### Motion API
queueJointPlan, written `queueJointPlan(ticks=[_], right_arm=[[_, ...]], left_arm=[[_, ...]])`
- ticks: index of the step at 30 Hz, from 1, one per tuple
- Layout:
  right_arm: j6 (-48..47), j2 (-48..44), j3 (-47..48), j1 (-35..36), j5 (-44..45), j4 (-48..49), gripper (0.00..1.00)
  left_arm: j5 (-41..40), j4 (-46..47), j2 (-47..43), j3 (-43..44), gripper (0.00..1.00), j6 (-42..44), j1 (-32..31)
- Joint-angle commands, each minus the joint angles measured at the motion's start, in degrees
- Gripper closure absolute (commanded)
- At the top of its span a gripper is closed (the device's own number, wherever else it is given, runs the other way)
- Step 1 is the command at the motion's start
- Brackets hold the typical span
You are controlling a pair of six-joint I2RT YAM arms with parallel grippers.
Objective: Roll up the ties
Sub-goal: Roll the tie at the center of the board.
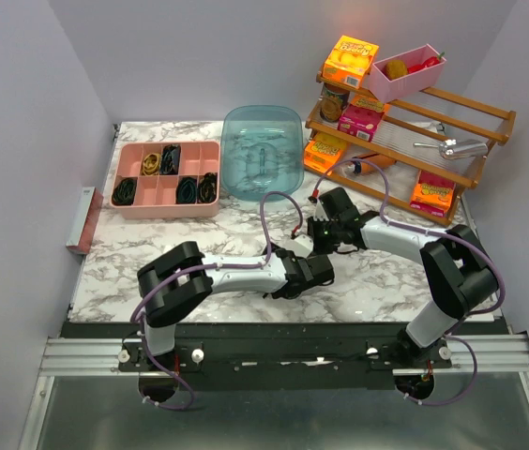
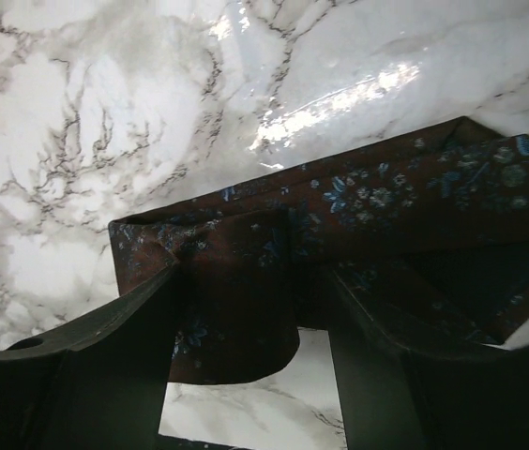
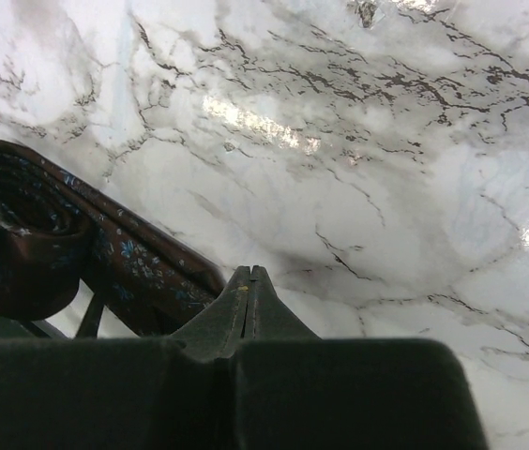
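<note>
One tie (image 2: 386, 216), dark brown with small blue flowers, is at issue. It lies on the marble table (image 1: 124, 253) near the middle of the top view, hidden there beneath the two wrists.

Left gripper (image 2: 246, 309): the jaws stand apart, straddling a folded end of the cloth. A strip of bare marble shows between the fabric's edge and one finger, so I judge nothing is pinched. In the left wrist view the tie's long axis runs from this gripper toward 2 o'clock. The band is doubled over itself, with its blunt folded end at 9 o'clock.

Right gripper (image 3: 250, 281): the fingers are pressed together on nothing. The tie (image 3: 53, 234) lies at its 9 o'clock, loosely curled, with its near edge just beside the closed tips. Whether they touch I cannot tell.

Your left arm is the nearer one, since the cloth already sits between its fingers. In my judgement the coming move turns on closing across the band's width, square to that axis, so that it winds evenly.

Finished coils (image 1: 187, 190) sit in the pink tray (image 1: 166, 212) at 10 o'clock on the table.
</note>
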Motion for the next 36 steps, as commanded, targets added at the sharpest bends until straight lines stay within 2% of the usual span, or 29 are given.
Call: queueJointPlan(ticks=[1,7,14,16,23,27,32,36], right_arm=[[-1.22,-0.72,-0.49,-0.28,0.03,-0.92,1.0],[-2.28,-1.68,-0.14,-0.19,-2.34,-0.83,0.99],[-2.46,-3.27,2.5,3.14,-3.48,-1.36,0.99],[-2.11,-3.36,3.99,4.37,-3.66,-1.44,1.0],[-1.05,-0.9,8.47,10.43,-4.72,-0.83,1.0],[-0.43,0.77,10.06,12.9,-5.77,-0.04,1.0],[0.0,2.35,11.55,15.1,-6.56,0.4,1.0],[0.01,3.41,12.52,16.24,-7.53,0.58,1.0]], left_arm=[[7.0,8.15,-2.96,-1.76,0.29,-0.82,-0.16],[7.27,10.0,-7.53,-3.78,0.24,-2.23,0.81],[6.99,12.71,-18.25,-8.25,0.11,-2.58,3.44],[7.96,13.86,-21.85,-9.84,0.11,-2.32,5.46],[23.86,25.89,-35.82,-22.66,0.06,-0.91,17.32],[31.42,28.36,-43.46,-29.51,0.04,-1.09,24.88],[40.48,33.1,-48.84,-36.55,0.03,-2.32,32.87],[46.02,37.59,-50.69,-42.26,0.03,-4.16,35.96]])
